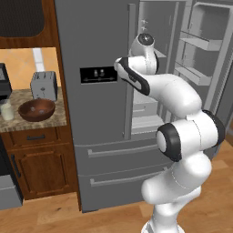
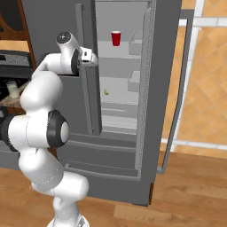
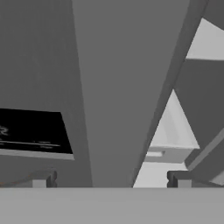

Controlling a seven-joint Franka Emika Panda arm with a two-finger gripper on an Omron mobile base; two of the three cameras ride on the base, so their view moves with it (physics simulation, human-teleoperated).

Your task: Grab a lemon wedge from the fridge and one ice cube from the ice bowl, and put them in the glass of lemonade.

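Standing in front of the tall grey fridge [image 1: 98, 118], with its right door [image 1: 207, 50] swinging wide open and its left door staying shut. Reaching up with the white arm [image 1: 177, 98] to the middle of the fridge, right by the edge of the shut door, next to the black dispenser panel [image 1: 98, 74]. Holding the end effector [image 3: 111, 178] with its two dark tips spread wide apart and nothing between them, pointing along the grey door edge. Showing the black panel on the left side in the hand view, and pale shelves on the right. Sitting on a shelf inside the fridge in the right base view, a tiny yellow-green lemon wedge [image 2: 106, 92], well apart from the end effector. Standing higher up on another shelf, a red cup [image 2: 115, 38]. Resting on the speckled surface [image 1: 57, 119] to the left of the fridge, the round brown ice bowl [image 1: 37, 109], with the toaster [image 1: 43, 85] just behind it. Standing near the bowl at the left edge, the small glass of lemonade [image 1: 6, 110] with pale liquid. Hard to make out any ice cube inside the bowl from here.
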